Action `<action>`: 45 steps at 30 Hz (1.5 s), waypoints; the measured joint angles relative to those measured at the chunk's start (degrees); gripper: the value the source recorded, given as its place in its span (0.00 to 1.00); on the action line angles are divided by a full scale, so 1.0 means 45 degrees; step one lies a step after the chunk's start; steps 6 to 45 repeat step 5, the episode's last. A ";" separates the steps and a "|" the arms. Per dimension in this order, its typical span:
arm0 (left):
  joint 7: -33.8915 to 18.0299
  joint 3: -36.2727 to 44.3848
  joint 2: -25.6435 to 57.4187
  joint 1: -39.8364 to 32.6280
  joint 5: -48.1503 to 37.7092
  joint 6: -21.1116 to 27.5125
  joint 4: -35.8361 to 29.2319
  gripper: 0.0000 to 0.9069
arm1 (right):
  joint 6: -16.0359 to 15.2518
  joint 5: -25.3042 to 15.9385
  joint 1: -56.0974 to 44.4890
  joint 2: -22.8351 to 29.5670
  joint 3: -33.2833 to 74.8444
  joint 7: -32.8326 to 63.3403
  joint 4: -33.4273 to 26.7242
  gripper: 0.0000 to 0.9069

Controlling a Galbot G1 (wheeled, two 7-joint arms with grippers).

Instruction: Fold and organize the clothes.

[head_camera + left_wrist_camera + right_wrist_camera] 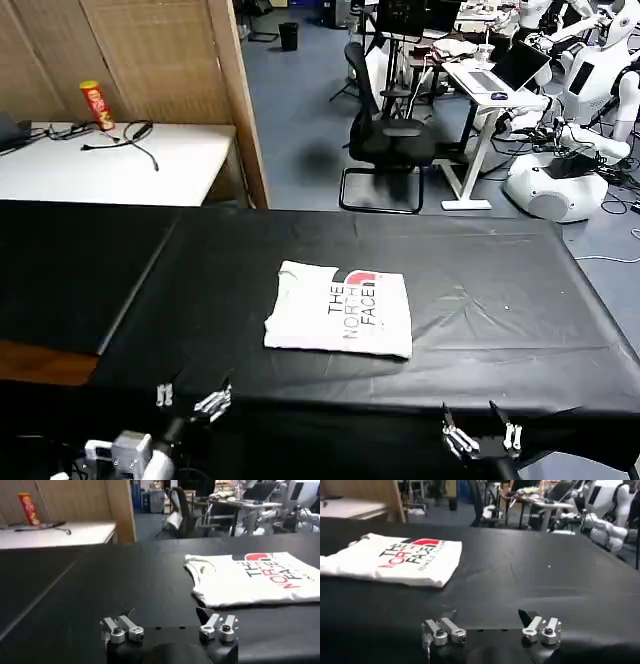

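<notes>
Folded T-shirt (338, 310) lies flat near the middle of the desk (480, 300), which is covered in black cloth. It forms a neat white rectangle, nothing on top of it, nothing touching it. Print faces up: dark and red lettering reads "THE NORTH FACE", turned sideways as seen from the head camera, with a red logo patch at the far edge above the words. From the left wrist camera the shirt (255, 577) shows its collar end toward that arm; a line of smaller print under the main lettering is too fine to read.

Left gripper (190, 398) hangs at the near left edge of the desk, well apart from the shirt. Fingers spread wide, nothing between them; the same stance shows from its own wrist camera (170, 629).

Right gripper (482, 432) sits at the near right edge of the desk, also well apart from the shirt, fingers wide apart and empty (491, 631).

Behind the desk on the left, a white side table (120, 165) carries a tall red-and-yellow can (96, 104), upright, label not legible, and a loose black cable (135, 140). An office chair (385, 140) stands on the floor beyond the desk.
</notes>
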 joint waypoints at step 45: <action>0.0002 -0.0173 0.0018 0.0055 -0.0306 0.0197 -0.0111 0.97 | -0.0006 -0.0003 -0.0317 0.0019 0.0000 -0.0015 0.0199 0.97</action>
